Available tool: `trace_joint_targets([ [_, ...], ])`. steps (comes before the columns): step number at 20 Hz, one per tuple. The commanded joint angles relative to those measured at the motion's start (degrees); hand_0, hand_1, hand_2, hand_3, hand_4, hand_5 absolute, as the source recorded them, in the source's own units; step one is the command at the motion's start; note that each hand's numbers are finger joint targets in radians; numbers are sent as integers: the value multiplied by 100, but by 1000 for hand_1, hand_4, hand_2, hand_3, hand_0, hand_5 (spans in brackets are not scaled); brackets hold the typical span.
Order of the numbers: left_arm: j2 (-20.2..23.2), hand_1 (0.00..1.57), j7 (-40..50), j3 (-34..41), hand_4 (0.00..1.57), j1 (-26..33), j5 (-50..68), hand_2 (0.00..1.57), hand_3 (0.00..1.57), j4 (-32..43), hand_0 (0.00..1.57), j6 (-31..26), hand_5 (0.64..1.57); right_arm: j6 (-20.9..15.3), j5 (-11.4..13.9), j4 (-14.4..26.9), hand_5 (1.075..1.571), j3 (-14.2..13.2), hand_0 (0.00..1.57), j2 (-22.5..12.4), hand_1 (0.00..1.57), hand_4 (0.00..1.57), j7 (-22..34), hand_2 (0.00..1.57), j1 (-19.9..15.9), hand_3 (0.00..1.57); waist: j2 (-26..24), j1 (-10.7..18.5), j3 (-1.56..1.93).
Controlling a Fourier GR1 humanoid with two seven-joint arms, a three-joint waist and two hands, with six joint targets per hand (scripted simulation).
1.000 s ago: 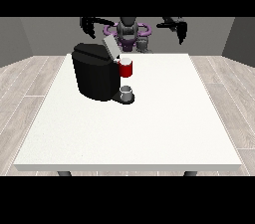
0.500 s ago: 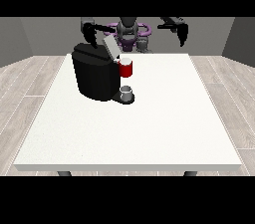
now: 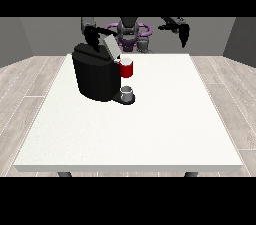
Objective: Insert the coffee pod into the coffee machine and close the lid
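Pod: a small grey thing [image 3: 127,90] sits on the machine's drip base; I can't say it is the coffee pod.
Machine: boxy black coffee machine [image 3: 96,76] near the large white table's [image 3: 150,129] far left corner, grey lid [image 3: 110,46] tilted up, a red thing at the machine [image 3: 127,68].
Hand at the view's left [image 3: 92,38]: just left of the raised lid; fingers unclear.
Hand at the view's right [image 3: 182,31]: raised beyond the far edge, holding nothing visible; fingers unclear.
Step well done: press the lid down squarely, I'd judge.
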Motion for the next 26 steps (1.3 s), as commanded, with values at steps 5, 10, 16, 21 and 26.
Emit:
trace_joint_targets([
  [5,34,0,-238,-84,0,258,57,0,0,-235,0,154,1571,-271,202,362,1571,48,0,235,0,0,-21,0,-399,0,179,53,10],
  [10,172,0,165,-158,0,-62,142,0,0,-391,0,127,1571,-191,242,660,1571,-44,0,115,0,0,-134,0,-842,0,382,186,11],
  [16,-63,0,-237,-325,0,275,-133,0,0,-196,0,478,1571,-9,337,594,1571,192,0,235,0,77,-239,0,-625,0,252,-21,11],
  [21,380,0,-381,80,0,282,338,0,0,132,0,-20,1571,-177,527,523,1571,352,0,372,0,140,90,0,-1000,0,278,104,9],
  [26,306,0,60,-170,192,-53,175,0,0,-110,0,230,1571,-258,820,757,1571,335,0,206,0,125,-17,0,-1529,0,410,248,11],
])
